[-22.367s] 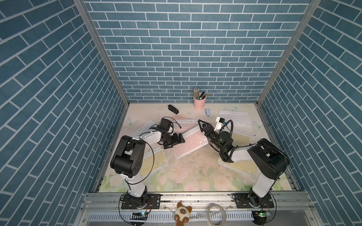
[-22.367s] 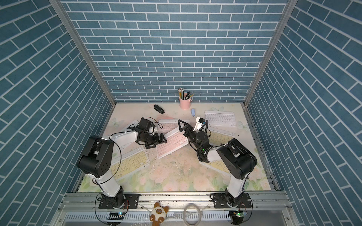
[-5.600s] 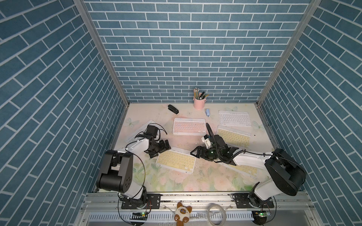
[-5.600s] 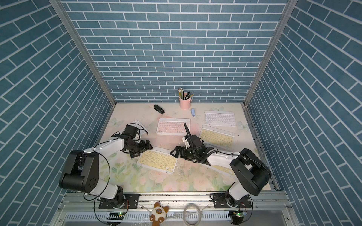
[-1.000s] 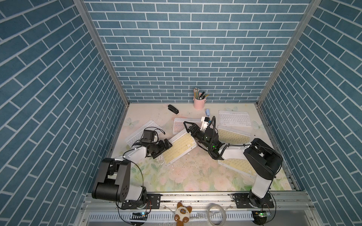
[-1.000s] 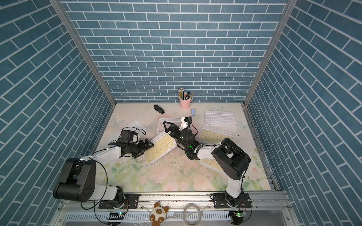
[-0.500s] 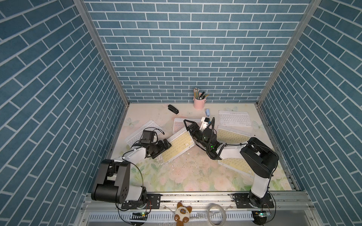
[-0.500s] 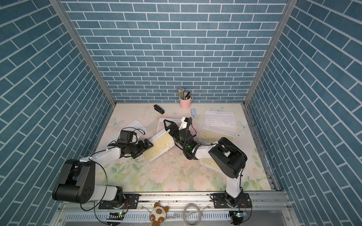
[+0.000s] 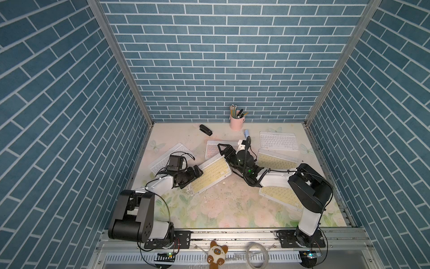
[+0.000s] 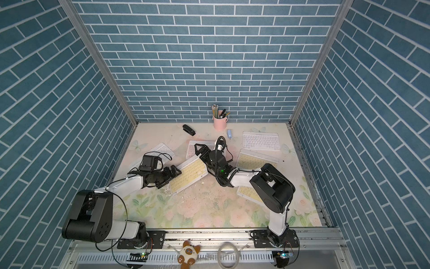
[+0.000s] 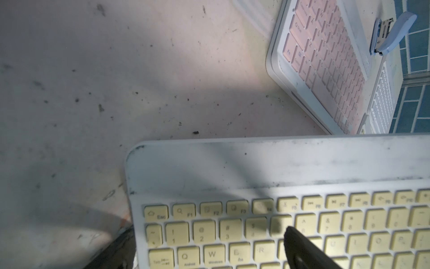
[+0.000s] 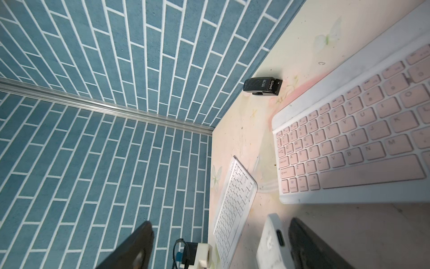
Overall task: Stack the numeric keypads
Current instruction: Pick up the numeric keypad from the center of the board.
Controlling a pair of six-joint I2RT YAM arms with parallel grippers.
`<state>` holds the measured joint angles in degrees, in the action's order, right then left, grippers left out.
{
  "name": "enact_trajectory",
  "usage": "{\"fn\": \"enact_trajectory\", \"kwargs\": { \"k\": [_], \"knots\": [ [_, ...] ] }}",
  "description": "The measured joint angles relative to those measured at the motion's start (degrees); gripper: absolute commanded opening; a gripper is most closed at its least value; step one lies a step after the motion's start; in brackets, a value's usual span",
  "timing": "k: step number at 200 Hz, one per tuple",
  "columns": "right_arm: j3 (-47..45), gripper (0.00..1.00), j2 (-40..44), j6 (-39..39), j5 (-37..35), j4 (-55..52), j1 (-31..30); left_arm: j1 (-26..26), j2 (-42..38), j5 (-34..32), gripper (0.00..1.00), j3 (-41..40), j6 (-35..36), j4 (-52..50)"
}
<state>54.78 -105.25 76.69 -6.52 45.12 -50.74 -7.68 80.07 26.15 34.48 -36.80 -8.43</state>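
right gripper point(image 9: 223, 151): Your right gripper is standing wide open around the far end of the yellow keypad point(image 9: 213, 172). In its wrist view the keypad's thin edge, the one with the port, is sitting just beside one finger point(image 12: 309, 246). A broad gap is showing to the other finger, so nothing is being clamped.
left gripper point(image 9: 195, 177): Its fingers are spreading wide at the keypad's near end. One finger point(image 11: 302, 251) is lying over the yellow keys and the other is showing past the short edge. You cannot tell whether it is bearing on the keypad.
yellow keypad: It is lying slantwise between your two grippers, one end at each.
pink keypad point(image 9: 210, 149): It is lying flat just ahead of the right gripper's fingertips. A strip of table point(image 9: 221, 205) is showing between it and the yellow keypad's end in the right wrist view.
white keypad point(image 9: 162, 156): It is lying behind the left gripper, partly under that wrist.
second white keypad point(image 9: 278, 141): It is lying well behind the right gripper, out towards the back wall.
second yellow keypad point(image 9: 277, 160): It is lying near the right gripper's wrist.
third yellow keypad point(image 9: 279, 195): It is lying partly under the right arm.
black stapler point(image 9: 206, 130): It is sitting beyond the pink keypad, ahead of the right gripper.
pink cup point(image 9: 236, 122) and small blue item point(image 9: 246, 133): Both are sitting beyond the right gripper, by the back wall.
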Motion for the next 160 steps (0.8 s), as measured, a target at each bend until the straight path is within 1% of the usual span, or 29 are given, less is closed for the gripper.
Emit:
{"fn": "enact_trajectory", "kwargs": {
  "k": [47,84,95,121,136,150,160],
  "knots": [
    [1.0,0.89,0.0,-2.1,1.4,-5.7,0.2,0.0,0.0,-0.2,0.99,0.0,0.2,0.0],
    [1.6,0.87,0.0,-2.8,7.3,-12.2,0.2,0.5,-0.1,-2.1,1.0,0.0,0.7,0.4],
    [1.6,0.84,0.0,-3.3,9.2,-14.1,0.2,0.5,-0.1,-2.6,1.0,0.0,0.9,0.6],
    [1.3,0.79,0.1,-4.6,13.8,-18.1,0.2,0.5,-0.1,-3.1,1.0,-0.1,1.2,1.0],
    [1.1,0.72,0.2,-5.6,16.4,-20.9,0.0,0.5,-0.1,-3.2,1.0,-0.1,1.3,1.1],
    [1.0,0.68,0.5,-6.8,18.4,-23.6,-0.2,0.5,0.0,-3.1,1.0,-0.2,1.4,1.5],
    [1.0,0.63,1.0,-7.4,19.6,-25.1,-0.5,0.5,0.1,-2.9,0.99,-0.2,1.4,1.9]
  ]
}}
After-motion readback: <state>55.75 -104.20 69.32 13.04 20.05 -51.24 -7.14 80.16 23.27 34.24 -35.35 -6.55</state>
